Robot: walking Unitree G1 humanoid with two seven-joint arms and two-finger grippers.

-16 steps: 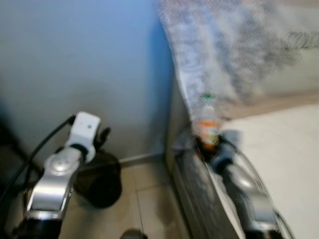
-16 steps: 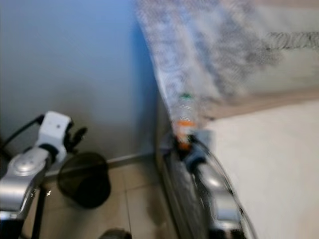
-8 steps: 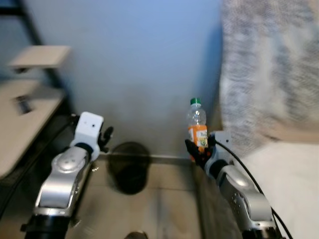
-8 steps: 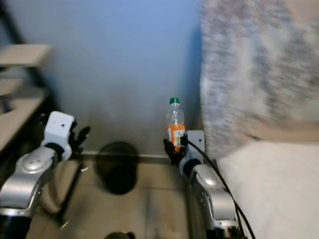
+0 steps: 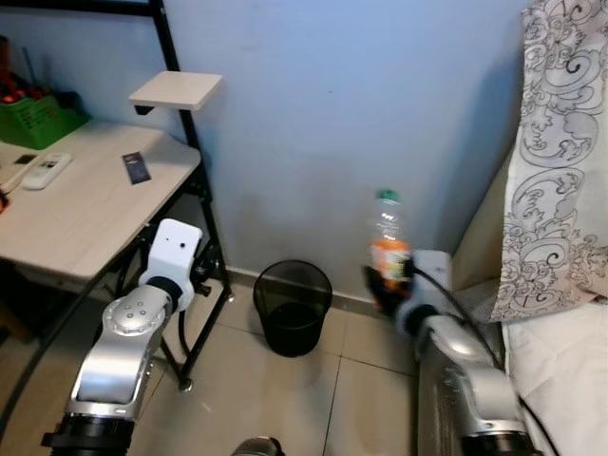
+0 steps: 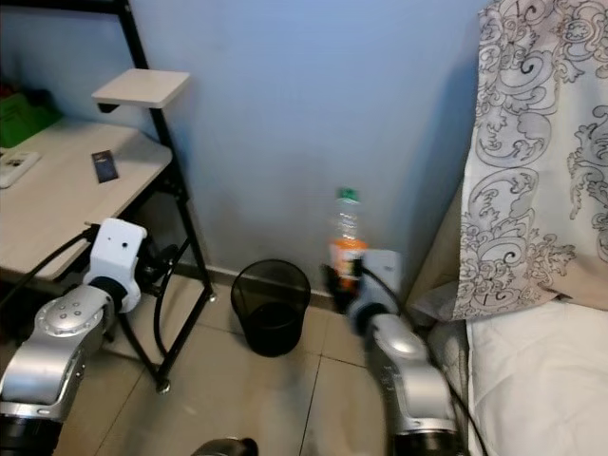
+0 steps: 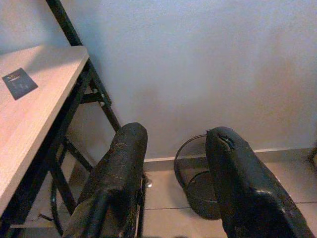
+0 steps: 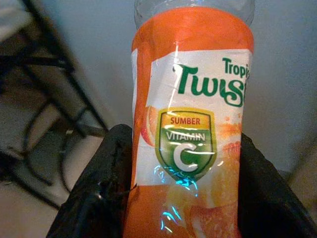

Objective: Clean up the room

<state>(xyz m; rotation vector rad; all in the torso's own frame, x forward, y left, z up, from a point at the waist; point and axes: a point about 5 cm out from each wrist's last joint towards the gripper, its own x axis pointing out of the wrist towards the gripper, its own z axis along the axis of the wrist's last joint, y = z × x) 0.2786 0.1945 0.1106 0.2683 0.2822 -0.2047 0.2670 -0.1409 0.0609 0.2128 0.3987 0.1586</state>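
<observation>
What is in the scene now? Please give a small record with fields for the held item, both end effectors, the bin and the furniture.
held item: plastic bottle, orange label, green cap, upright
right end effector: shut on the bottle, raised to the right of the bin
left end effector: open, holding nothing, beside the desk
bin: black mesh wastebasket on the tiled floor against the blue wall
desk: wooden desk with black frame, on the robot's left
bed: patterned pillow on the right

Blue wall [image 5: 380, 95], tiled floor [image 5: 275, 399].
Wooden desk [image 5: 76, 209] on black frame at left; patterned pillow [image 5: 560, 171] at right.
</observation>
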